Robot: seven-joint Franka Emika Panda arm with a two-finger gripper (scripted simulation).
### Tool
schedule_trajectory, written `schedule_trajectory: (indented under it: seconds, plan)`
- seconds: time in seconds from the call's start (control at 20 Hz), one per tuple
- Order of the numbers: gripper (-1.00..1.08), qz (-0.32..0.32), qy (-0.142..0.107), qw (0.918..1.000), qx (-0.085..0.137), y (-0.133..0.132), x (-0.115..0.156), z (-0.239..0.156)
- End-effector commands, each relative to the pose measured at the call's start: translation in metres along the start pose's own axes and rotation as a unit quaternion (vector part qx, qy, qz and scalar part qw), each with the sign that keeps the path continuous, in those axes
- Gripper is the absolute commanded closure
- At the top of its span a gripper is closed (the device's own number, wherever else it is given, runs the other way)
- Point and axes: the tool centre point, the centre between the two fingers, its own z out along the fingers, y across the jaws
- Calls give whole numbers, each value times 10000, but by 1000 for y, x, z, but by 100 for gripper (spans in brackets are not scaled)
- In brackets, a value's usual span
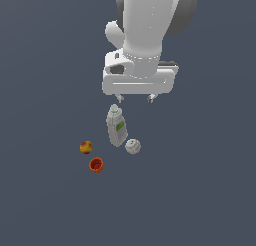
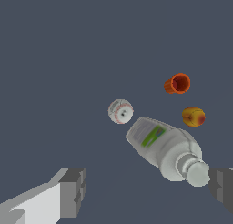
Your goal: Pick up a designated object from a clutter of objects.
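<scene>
The white baseball with thin red stitching lies on the dark floor, just to the exterior view's right of the upright grey-white bottle with a green label. In the wrist view the baseball sits close beside the bottle's base end. A red-yellow ball and a small orange-red cup lie on the bottle's other side. My gripper hangs open well above the floor, behind the clutter, with nothing between its fingers.
The dark grey floor stretches around the four objects. The arm's white body fills the upper middle of the exterior view.
</scene>
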Motion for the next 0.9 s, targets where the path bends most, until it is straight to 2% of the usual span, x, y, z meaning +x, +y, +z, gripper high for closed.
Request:
schedule_trajectory:
  seconds: [0.0, 0.5, 0.85]
  plan:
    - [-92, 0, 0, 10000, 0, 0, 0, 0]
    - [-92, -313, -56, 9995, -74, -18, -1, 10]
    - [-92, -247, -52, 9997, -65, -18, 0, 12]
